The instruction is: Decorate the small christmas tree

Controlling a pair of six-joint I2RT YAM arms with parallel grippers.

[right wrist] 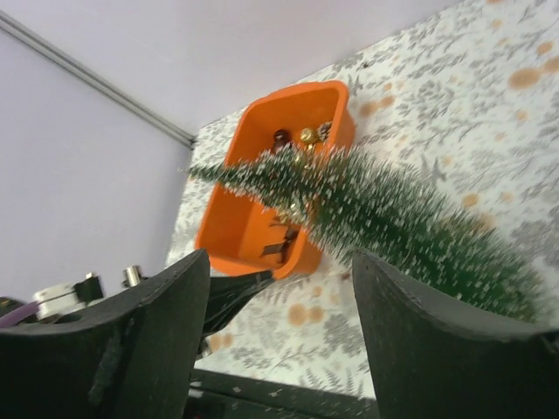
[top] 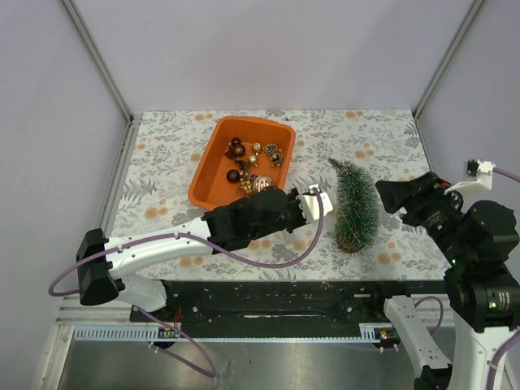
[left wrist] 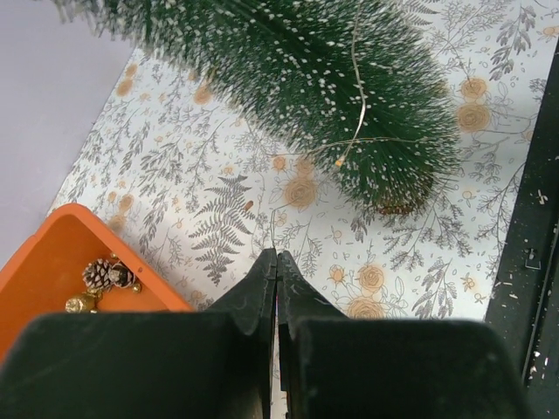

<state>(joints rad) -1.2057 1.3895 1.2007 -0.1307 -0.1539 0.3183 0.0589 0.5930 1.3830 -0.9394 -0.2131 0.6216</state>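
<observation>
The small christmas tree stands upright on the floral cloth, tip bent over to the left. A thin wire with a small bead at its end is draped over the tree, and a fine strand runs down to my left gripper. That left gripper is just left of the tree, jaws pressed together on the strand. My right gripper stands open just right of the tree. In its wrist view the right gripper has nothing between its fingers, and the tree stands beyond them.
An orange tub holding several small baubles and pine cones stands at the back, left of the tree. The black base rail runs along the near table edge. Grey walls enclose the cloth on three sides.
</observation>
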